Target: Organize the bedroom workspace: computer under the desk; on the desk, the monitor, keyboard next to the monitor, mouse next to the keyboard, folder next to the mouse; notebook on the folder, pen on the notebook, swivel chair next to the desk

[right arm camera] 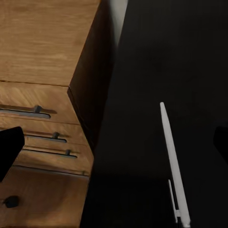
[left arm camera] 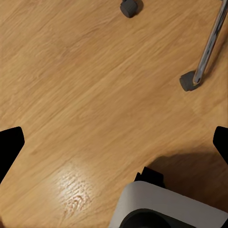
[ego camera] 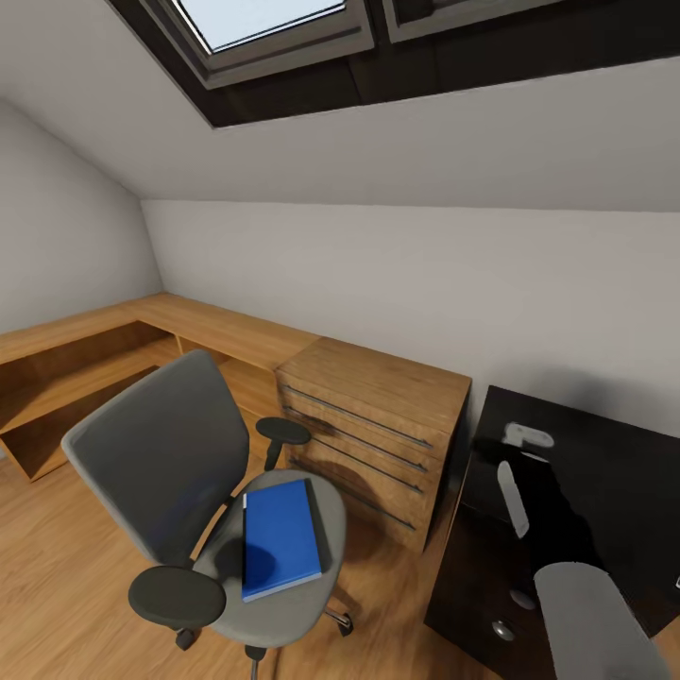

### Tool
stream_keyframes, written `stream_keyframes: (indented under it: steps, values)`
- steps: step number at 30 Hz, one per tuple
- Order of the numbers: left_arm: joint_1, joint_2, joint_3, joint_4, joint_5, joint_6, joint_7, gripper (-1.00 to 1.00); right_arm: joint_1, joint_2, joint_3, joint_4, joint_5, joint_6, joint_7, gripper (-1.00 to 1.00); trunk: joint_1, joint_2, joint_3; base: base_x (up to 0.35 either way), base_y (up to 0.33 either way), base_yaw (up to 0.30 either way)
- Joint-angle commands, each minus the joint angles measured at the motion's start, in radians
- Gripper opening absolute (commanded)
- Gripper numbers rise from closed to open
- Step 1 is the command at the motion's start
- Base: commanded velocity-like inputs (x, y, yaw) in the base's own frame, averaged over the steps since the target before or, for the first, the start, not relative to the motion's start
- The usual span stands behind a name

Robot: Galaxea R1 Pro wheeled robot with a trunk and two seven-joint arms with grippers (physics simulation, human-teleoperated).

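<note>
Head view — folder (ego camera: 279,538) lies on swivel chair (ego camera: 161,463); both claws (left arm camera: 114,142) (right arm camera: 114,142) spread open, empty.

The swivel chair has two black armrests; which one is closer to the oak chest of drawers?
The armrest behind the blue folder, beside the chest of drawers. The other armrest sits at the chair's near side, toward the camera.

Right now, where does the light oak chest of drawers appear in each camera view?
Head view: the light oak chest of drawers stands at the centre, between the grey swivel chair and the glossy black desk.
Right wrist view: the chest, its drawer handles visible.
Left wrist view: wooden floor and chair casters.
Shared landmark: the desk beside the chest.
</note>
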Motion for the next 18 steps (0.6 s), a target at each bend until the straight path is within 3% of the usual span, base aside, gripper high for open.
stream_keyframes:
  steps: [1,11,13,18]
  values:
    - [0.0,0.001,-0.009,-0.002,0.009,-0.003,0.007,1.0,0.016,0.009,0.002,-0.041,-0.008,0.022,-0.007,1.0,0.0,-0.001,-0.001,0.0,0.0,0.0]
    - [0.001,0.002,-0.009,-0.001,0.009,-0.003,0.007,1.0,0.184,0.135,0.023,-0.408,-0.004,0.201,-0.007,1.0,0.0,-0.001,-0.001,0.0,0.0,0.005]
    - [0.001,0.002,-0.008,-0.001,0.009,-0.003,0.007,1.0,0.228,0.162,0.081,-0.473,-0.003,0.232,-0.011,1.0,0.0,-0.001,-0.001,0.0,0.0,0.159]
    - [0.001,0.002,-0.008,-0.001,0.009,-0.003,0.007,1.0,0.25,0.171,0.131,-0.494,-0.003,0.242,-0.029,1.0,0.0,-0.001,-0.001,0.0,0.0,0.235]
